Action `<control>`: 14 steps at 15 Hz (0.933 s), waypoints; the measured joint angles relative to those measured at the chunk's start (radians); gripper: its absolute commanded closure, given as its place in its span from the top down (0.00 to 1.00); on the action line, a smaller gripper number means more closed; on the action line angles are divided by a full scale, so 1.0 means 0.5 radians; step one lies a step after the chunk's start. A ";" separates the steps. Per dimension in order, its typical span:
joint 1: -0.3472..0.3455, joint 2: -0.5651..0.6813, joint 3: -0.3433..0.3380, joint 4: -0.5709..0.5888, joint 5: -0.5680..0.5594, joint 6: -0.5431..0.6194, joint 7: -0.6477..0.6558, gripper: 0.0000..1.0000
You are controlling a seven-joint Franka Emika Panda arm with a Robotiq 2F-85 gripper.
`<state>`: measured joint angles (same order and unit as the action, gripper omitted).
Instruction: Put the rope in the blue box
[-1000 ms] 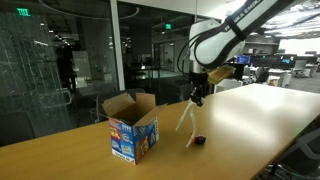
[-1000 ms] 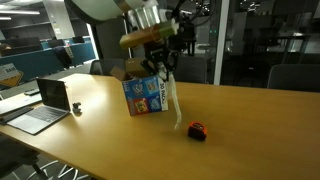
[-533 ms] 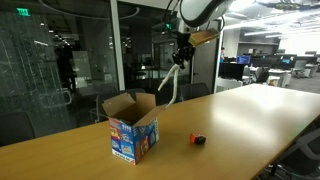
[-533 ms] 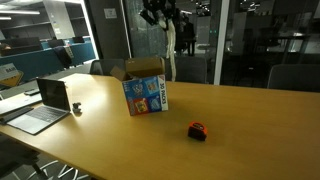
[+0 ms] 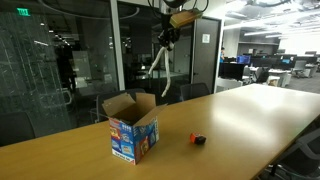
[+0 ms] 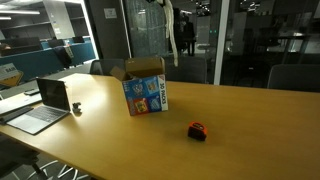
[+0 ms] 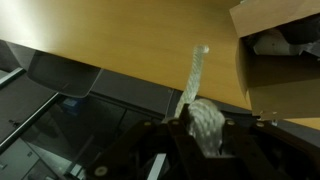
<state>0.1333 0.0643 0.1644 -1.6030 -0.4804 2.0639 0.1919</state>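
The white rope (image 5: 161, 73) hangs from my gripper (image 5: 166, 36), high above the table and not yet over the blue box (image 5: 132, 126). In an exterior view the rope (image 6: 170, 40) dangles higher than the box (image 6: 146, 90), whose brown flaps stand open. In the wrist view my gripper (image 7: 203, 135) is shut on the rope (image 7: 203, 115), one strand trailing up toward the table, with the open box (image 7: 280, 60) at the right edge.
A small red-and-black object (image 5: 197, 140) (image 6: 197, 130) lies on the wooden table (image 5: 240, 120) beside the box. A laptop (image 6: 45, 105) sits at a table end. Glass walls stand behind the table.
My gripper has lifted the rope off the table beside the red-and-black object and carried it high up and toward the box; the rope now hangs free.
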 measured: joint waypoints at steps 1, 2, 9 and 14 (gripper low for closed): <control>0.030 0.031 0.001 0.087 -0.040 -0.056 0.009 0.13; 0.061 0.061 0.002 0.170 -0.068 -0.115 0.012 0.13; 0.196 0.246 0.004 0.576 0.046 -0.460 0.001 0.13; 0.199 0.397 0.003 0.766 0.392 -0.664 -0.008 0.13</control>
<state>0.2330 0.2627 0.1661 -1.2199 -0.2842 1.7318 0.1881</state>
